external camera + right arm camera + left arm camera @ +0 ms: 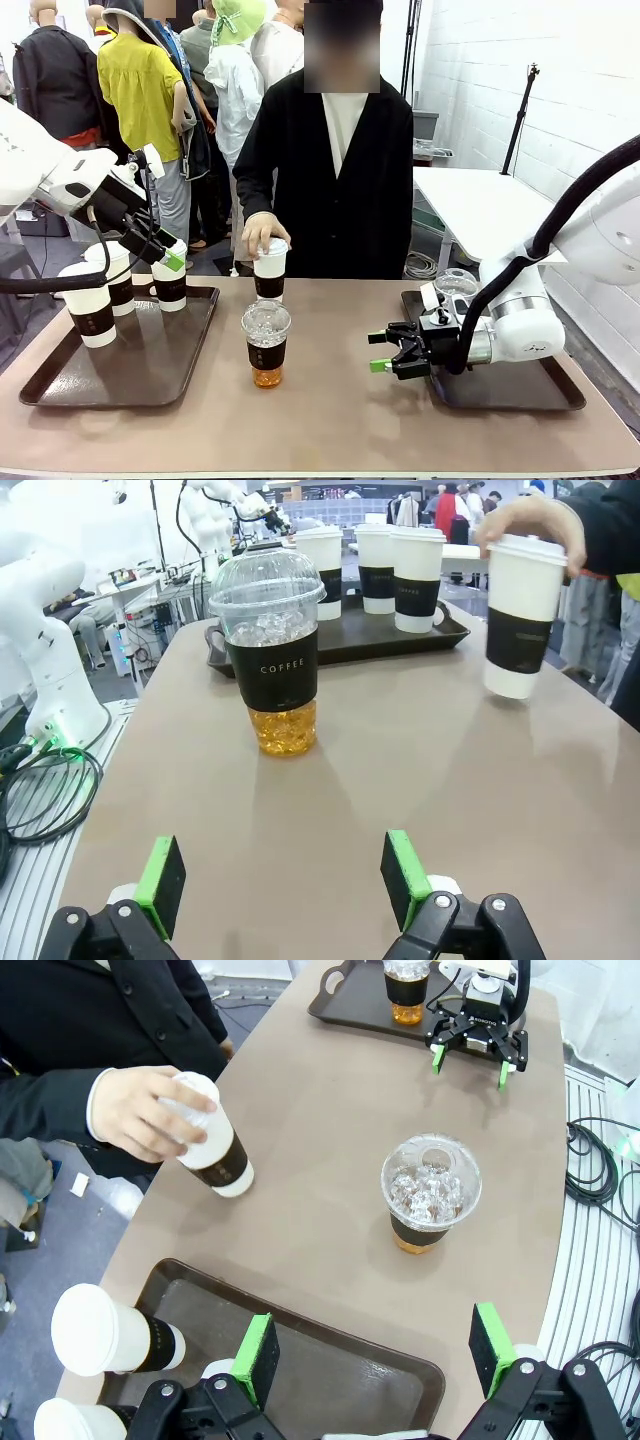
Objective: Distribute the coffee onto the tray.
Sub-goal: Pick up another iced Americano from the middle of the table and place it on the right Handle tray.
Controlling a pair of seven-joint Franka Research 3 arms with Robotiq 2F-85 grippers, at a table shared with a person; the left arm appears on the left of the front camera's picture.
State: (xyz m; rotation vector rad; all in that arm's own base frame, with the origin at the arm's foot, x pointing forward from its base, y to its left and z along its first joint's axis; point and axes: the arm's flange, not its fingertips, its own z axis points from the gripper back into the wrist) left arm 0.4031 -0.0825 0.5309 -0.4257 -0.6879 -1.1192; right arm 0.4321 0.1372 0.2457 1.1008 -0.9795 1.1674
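A dome cup (267,343) is standing mid-worktop (340,425), between the trays. The right claw (380,352) is hovering near it, open and empty. A second dome cup (456,284) is sitting on the right tray (520,395). The left claw (374,1352) is hanging open over the left tray (150,370), which is carrying three white cups (119,280). Farthest, a person's hand (262,232) is gripping a white cup (269,275) on the worktop.

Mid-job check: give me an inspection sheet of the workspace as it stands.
Surface: brown table, glossy top.
Job's things: three white cups on left tray; clear cup mid-table; second clear cup on right tray; person's hand on a fourth white cup.
Clutter: nothing seen.
Grippers: left gripper open above left tray; right gripper open, facing the mid-table cup.
Cables: black loops beside the table.
Surroundings: person opposite; white side table behind.
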